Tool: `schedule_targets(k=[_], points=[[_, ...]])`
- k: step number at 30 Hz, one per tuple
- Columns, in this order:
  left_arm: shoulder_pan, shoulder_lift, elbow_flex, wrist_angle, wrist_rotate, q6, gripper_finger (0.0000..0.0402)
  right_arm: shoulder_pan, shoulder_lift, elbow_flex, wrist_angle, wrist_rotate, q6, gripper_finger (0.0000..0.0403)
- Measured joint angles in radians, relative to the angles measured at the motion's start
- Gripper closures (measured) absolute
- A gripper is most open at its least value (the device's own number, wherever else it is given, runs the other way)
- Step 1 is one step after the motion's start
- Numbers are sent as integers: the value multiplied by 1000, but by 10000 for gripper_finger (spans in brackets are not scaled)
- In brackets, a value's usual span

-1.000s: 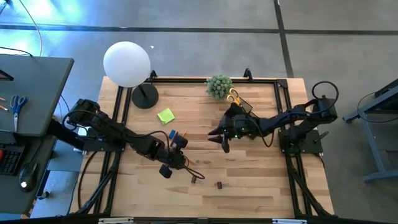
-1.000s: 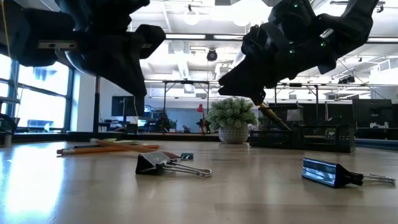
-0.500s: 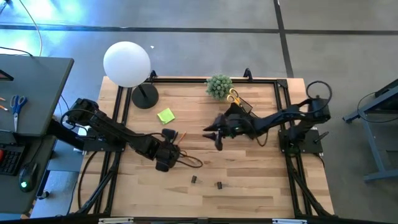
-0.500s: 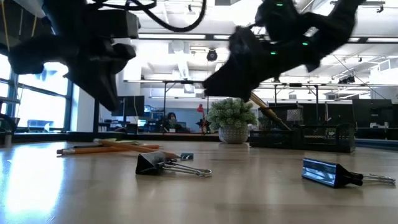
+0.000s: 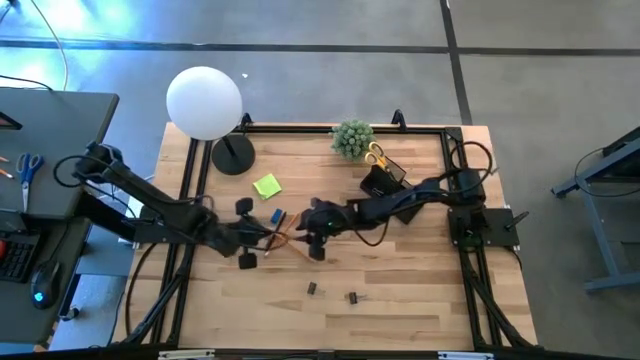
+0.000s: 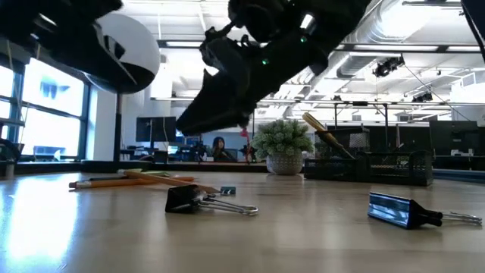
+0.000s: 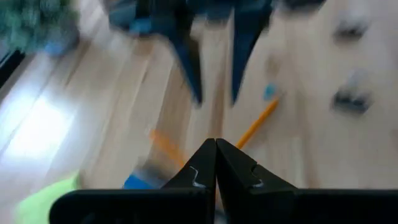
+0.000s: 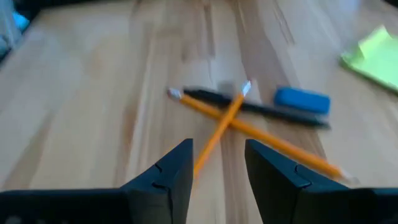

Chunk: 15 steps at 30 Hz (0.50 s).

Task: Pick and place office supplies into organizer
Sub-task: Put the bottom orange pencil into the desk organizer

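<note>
Jaws: your right gripper (image 8: pixel 217 163) stood parted and empty above the crossed orange pencils (image 8: pixel 231 122) mid-desk; your left gripper (image 7: pixel 216 163) was pinched closed, empty, alongside. Step judged: pencil pickup. Next, you would lower, close, carry to the organizer (image 5: pixel 382 180) near the far edge.

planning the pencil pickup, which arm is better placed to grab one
Right. Its open hand points straight at the crossed pencils, while the left hand is shut and empty.
</note>
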<state>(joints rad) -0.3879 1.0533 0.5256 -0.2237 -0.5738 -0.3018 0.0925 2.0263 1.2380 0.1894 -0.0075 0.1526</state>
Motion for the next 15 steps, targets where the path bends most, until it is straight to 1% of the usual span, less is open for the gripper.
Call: schedule_targets(k=[2, 4, 5, 6, 8, 10, 12, 14, 15], points=[[-8, -81, -79, 93, -3, 23, 401, 12, 23, 25, 16, 40, 6, 263], [-14, -116, -134, 227, 15, 49, 401, 27, 40, 38, 6, 89, 7, 263], [-12, -154, -165, 243, 21, 66, 401, 33, 62, 55, 43, 115, 7, 262], [-12, -174, -191, 270, 20, 82, 401, 40, 68, 56, 35, 137, 7, 260], [-12, -178, -213, 386, 30, 97, 401, 54, 102, 80, 40, 188, 5, 253], [-12, -217, -243, 373, 24, 116, 401, 62, 135, 97, 41, 223, -1, 243], [-12, -208, -237, 446, 42, 121, 401, 71, 157, 112, 23, 235, -3, 232], [-13, -226, -251, 427, 35, 138, 401, 71, 174, 131, 33, 217, 3, 221], [-19, -213, -247, 451, 41, 144, 401, 71, 177, 133, 22, 209, 4, 217]])
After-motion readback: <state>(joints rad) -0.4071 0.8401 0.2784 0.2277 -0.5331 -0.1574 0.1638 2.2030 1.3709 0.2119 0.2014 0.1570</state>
